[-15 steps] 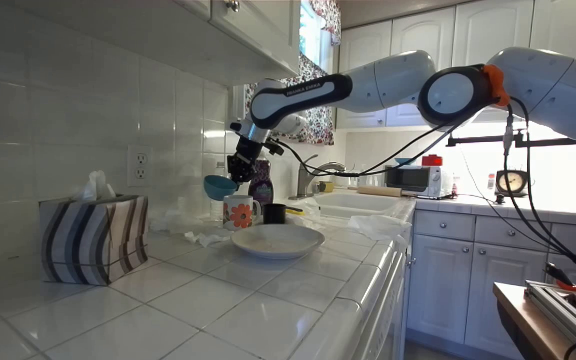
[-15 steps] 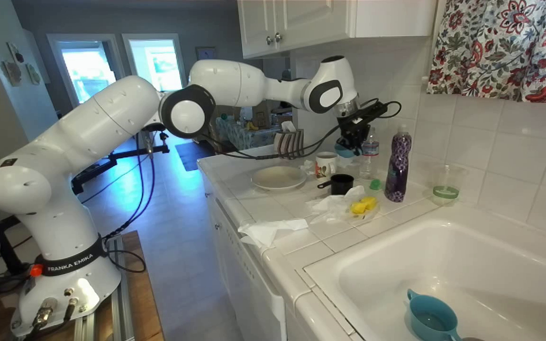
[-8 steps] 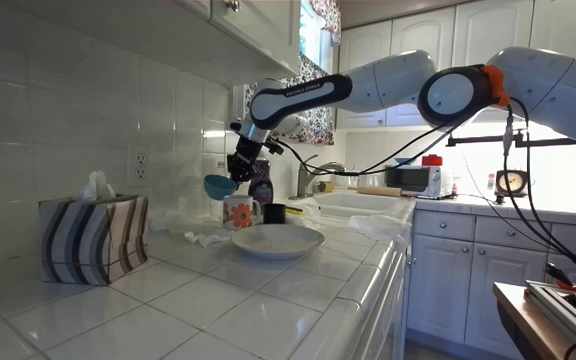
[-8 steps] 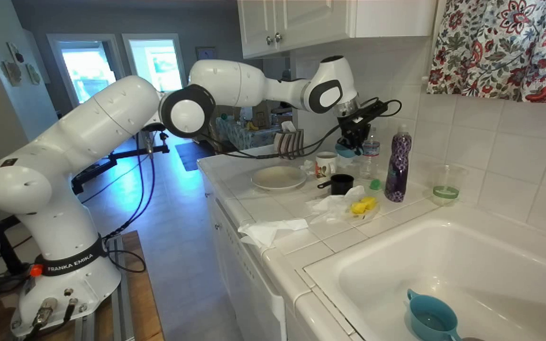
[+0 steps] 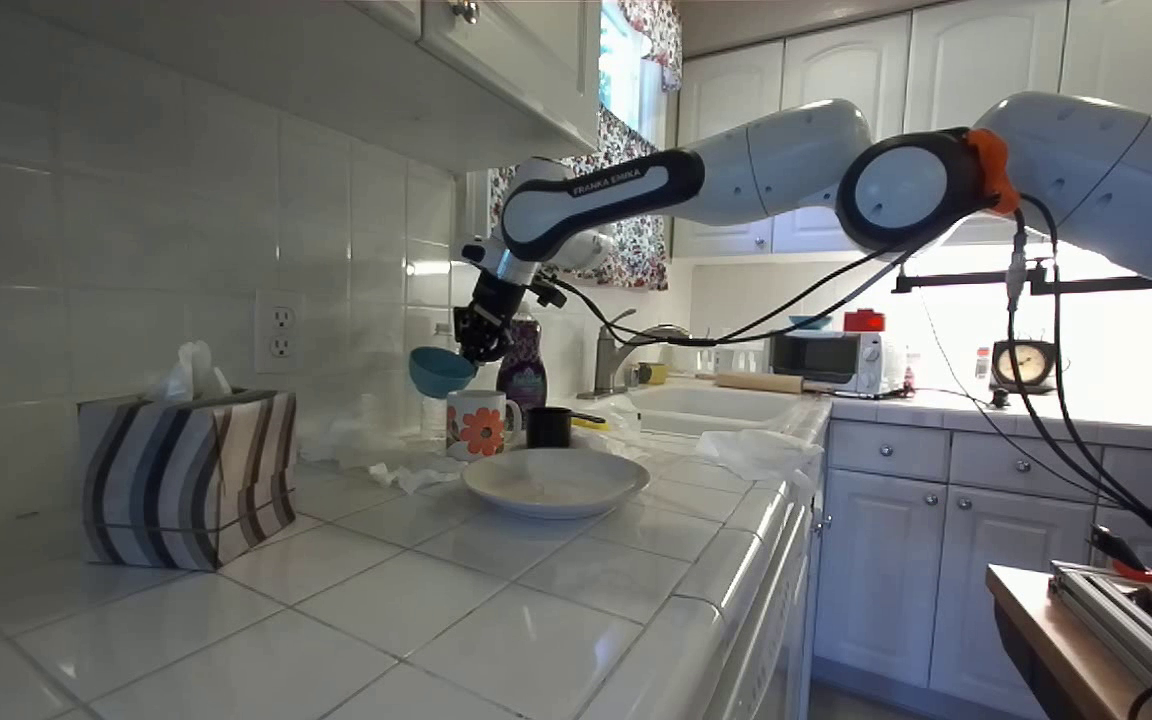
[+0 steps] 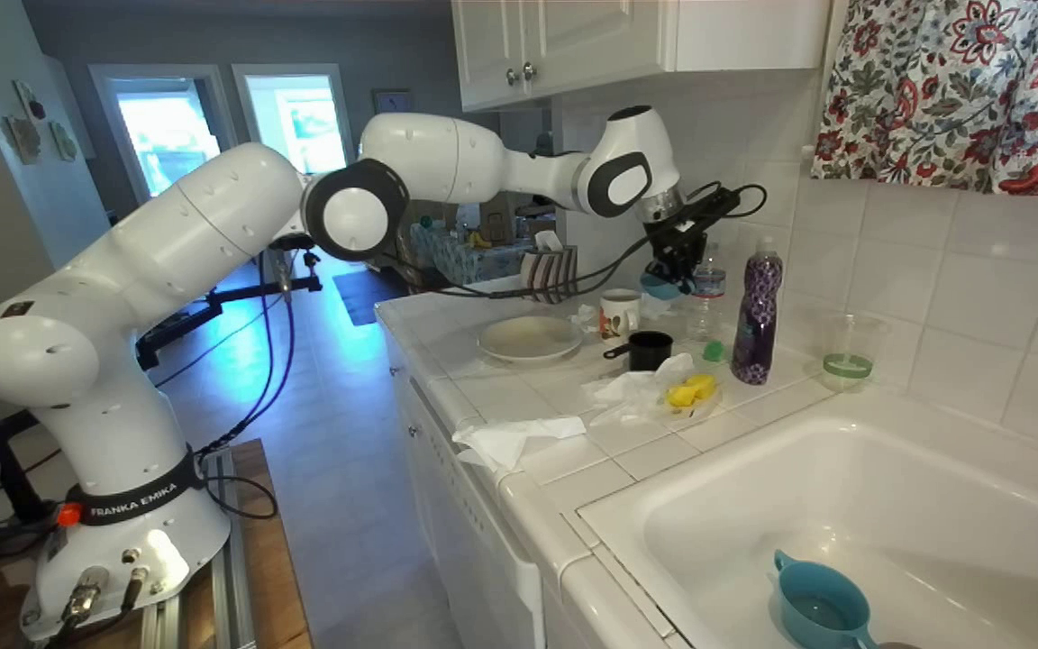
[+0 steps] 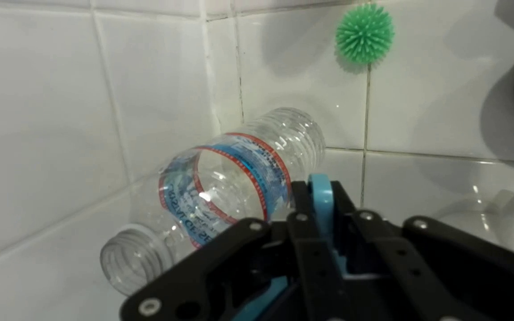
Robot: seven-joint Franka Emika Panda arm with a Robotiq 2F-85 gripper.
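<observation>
My gripper (image 7: 321,189) is shut on the handle of a blue cup (image 5: 441,372), which hangs tilted above the tiled counter. In the wrist view the blue handle (image 7: 323,200) sticks up between the two black fingertips; most of the cup's body is hidden behind the gripper there. Just beyond the fingers stands a clear plastic bottle (image 7: 234,178) without a cap, with a blue and red label, close to the wall. Below and beside the held cup is a white mug (image 5: 483,425) with an orange flower. A black cup (image 6: 650,350) with a handle stands near that mug.
A white plate (image 5: 556,485) lies in front of the mug. Around are a purple soap bottle (image 6: 758,315), a green spiky ball (image 7: 364,34), crumpled tissue (image 6: 519,440), yellow pieces (image 6: 692,390) and a striped tissue box (image 5: 186,480). Another blue cup (image 6: 821,599) sits in the sink (image 6: 717,469).
The gripper and the cup in it have shifted very slightly to the right in both exterior views. The grip on the handle looks the same, and nothing else has moved.
</observation>
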